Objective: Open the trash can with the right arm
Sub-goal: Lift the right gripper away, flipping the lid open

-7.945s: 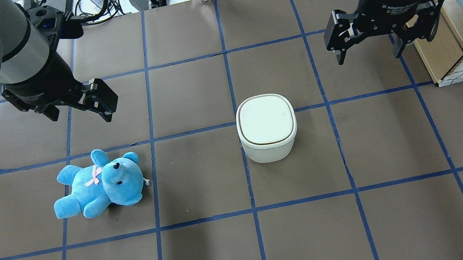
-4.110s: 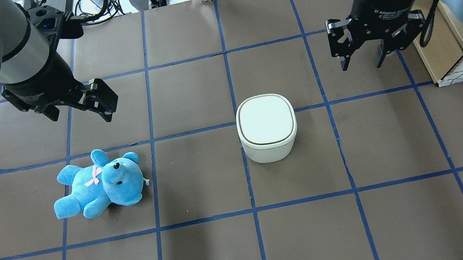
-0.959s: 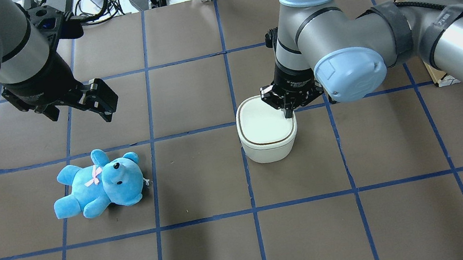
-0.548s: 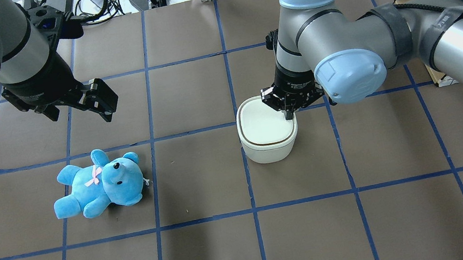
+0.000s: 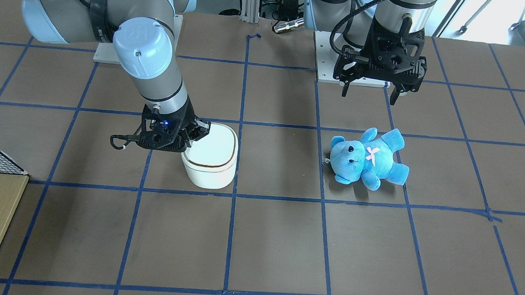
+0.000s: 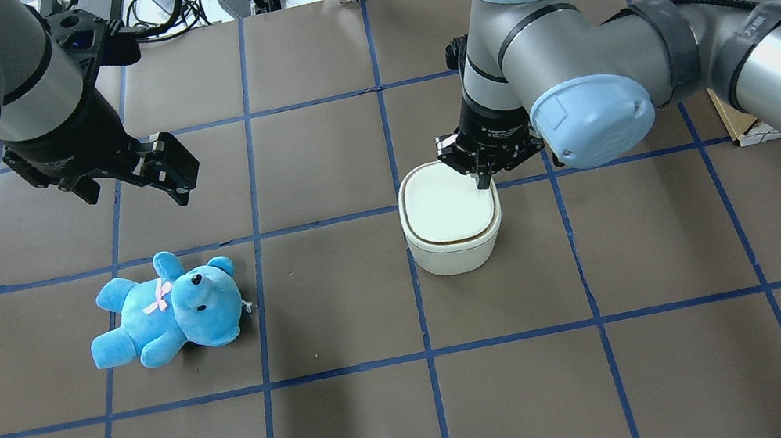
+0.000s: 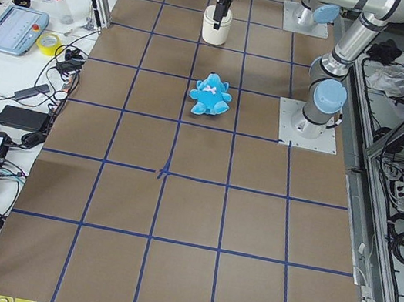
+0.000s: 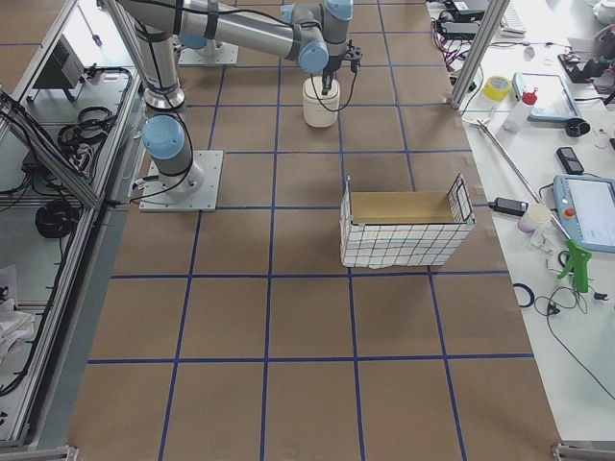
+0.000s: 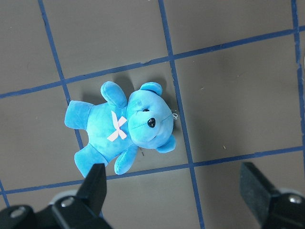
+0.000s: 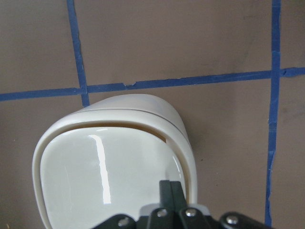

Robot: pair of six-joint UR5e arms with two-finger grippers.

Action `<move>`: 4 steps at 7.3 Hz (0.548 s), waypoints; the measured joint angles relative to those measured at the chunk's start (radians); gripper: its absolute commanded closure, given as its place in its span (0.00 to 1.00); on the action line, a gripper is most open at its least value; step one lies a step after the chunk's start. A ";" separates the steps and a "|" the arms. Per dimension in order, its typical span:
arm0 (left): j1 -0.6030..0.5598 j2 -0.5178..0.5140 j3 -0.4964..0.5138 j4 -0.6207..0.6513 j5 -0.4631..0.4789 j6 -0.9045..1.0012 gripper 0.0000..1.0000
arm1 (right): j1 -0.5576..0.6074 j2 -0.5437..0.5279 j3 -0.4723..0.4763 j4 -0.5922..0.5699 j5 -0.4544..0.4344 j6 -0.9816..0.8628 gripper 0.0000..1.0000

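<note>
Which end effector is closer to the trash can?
Right. The right end effector is at the lid edge of the trash can; the left end effector hangs far off, near the teddy bear.

White trash can stands upright mid-table, lid down; right arm sets its gripper (pinched together) at the lid's far-right corner.

We log the left arm and right arm as silver tubes, pale-blue joint caps. Black cable strapped along the right. Right gripper black, small blue light.
</note>
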 measured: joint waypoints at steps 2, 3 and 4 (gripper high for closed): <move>0.000 0.000 0.000 0.000 0.000 0.000 0.00 | 0.013 -0.021 -0.056 0.031 -0.005 0.008 0.40; 0.000 0.000 0.000 0.000 0.000 0.000 0.00 | 0.006 -0.038 -0.074 0.048 -0.011 0.003 0.05; 0.000 0.000 0.000 0.000 0.000 0.000 0.00 | -0.003 -0.055 -0.082 0.057 -0.021 -0.003 0.00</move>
